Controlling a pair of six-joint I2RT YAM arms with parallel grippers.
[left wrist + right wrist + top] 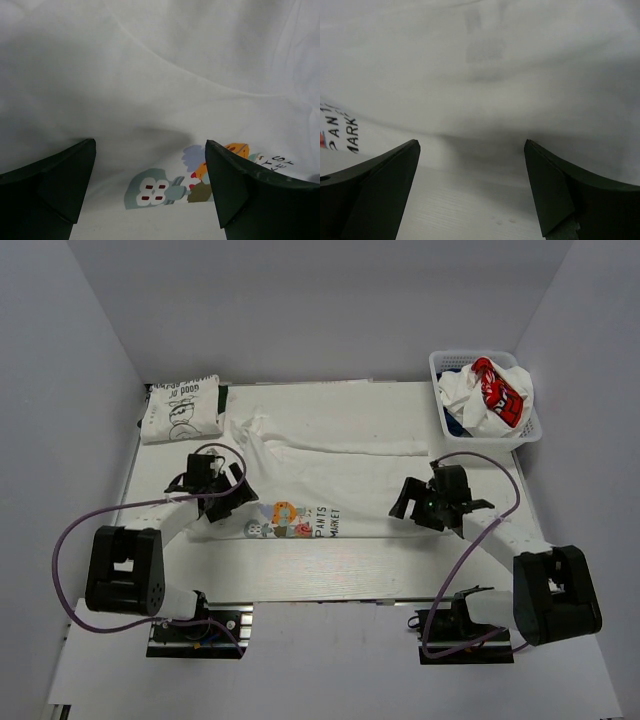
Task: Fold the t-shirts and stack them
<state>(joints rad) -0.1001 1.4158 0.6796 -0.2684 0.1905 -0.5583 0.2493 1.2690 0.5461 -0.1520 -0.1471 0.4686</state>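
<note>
A white t-shirt with a colourful cartoon print and black lettering (330,475) lies spread on the table, partly folded. My left gripper (222,492) is open over its left near edge; the cartoon print (165,187) shows between its fingers (60,185). My right gripper (418,502) is open over the shirt's right near edge (480,100), with bare table below between its fingers (550,190). A folded white t-shirt with a black line drawing (181,408) lies at the far left. More shirts, one with a red patch (494,390), fill the basket.
A white lattice basket (530,430) stands at the far right corner. White walls close in the table on the left, back and right. The table's near strip (330,570) lies in front of the shirt.
</note>
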